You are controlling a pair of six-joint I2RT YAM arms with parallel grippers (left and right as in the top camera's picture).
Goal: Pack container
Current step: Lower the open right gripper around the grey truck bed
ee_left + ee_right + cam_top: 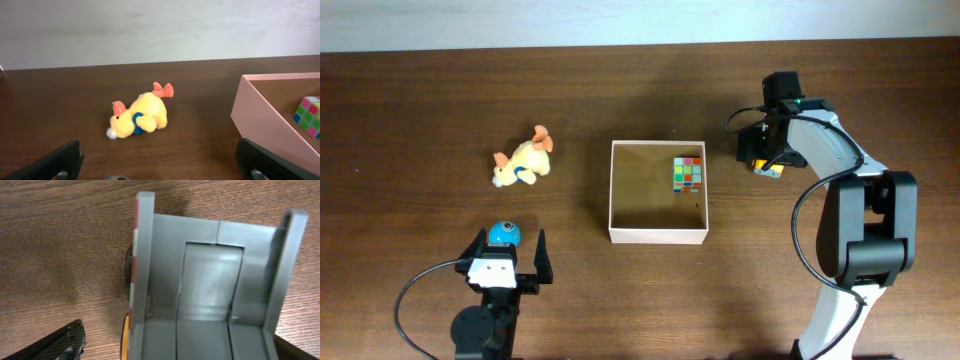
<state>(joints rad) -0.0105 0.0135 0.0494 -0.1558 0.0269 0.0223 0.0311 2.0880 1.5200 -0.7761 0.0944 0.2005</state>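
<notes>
The container, a square shallow box with white walls and a tan inside, sits at the table's middle. It holds a multicoloured cube. In the left wrist view its wall and the cube show at the right. A yellow plush duck lies left of the container, also seen in the left wrist view. My left gripper is open and empty. A blue round toy lies just in front of it. My right gripper is open, straddling a grey and yellow toy truck.
The brown wooden table ends at a pale wall along the far side. The right arm's black cable loops over the table to the right of the container.
</notes>
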